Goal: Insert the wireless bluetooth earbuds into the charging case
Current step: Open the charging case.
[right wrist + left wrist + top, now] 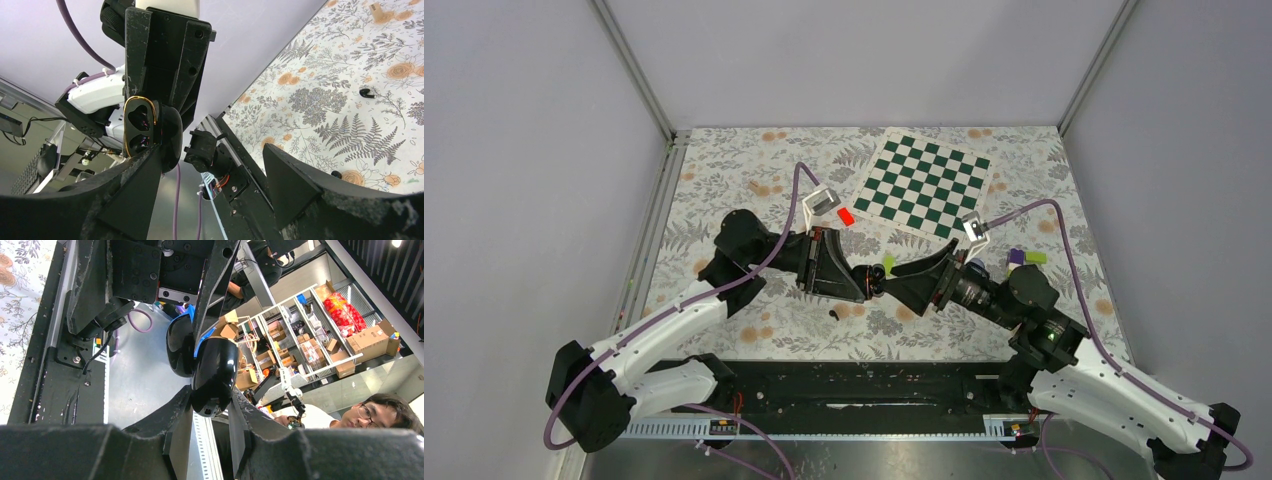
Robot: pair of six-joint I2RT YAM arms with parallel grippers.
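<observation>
step: buds not in yet | my left gripper (pixel 210 409) clamps the open case (pixel 215 370), mid-frame | my right gripper (pixel 212 159) wide, empty | earbud on table (pixel 350 135), just left of mid-frame | next: right grabs one, I reckon

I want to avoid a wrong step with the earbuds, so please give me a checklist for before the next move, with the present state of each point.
1. Case gripped: ok. The left gripper holds the case between its fingers.
2. Case open: ok. Both sockets show in the right wrist view.
3. Sockets free: ok. Both look dark and empty.
4. Right gripper free: ok. It is open and holds nothing.
5. Earbuds found: cannot tell. One earbud lies on the table; a second small dark piece may be the other.
6. Right finger apart from the case: cannot tell. It stands very close to the case's lower edge.
</observation>
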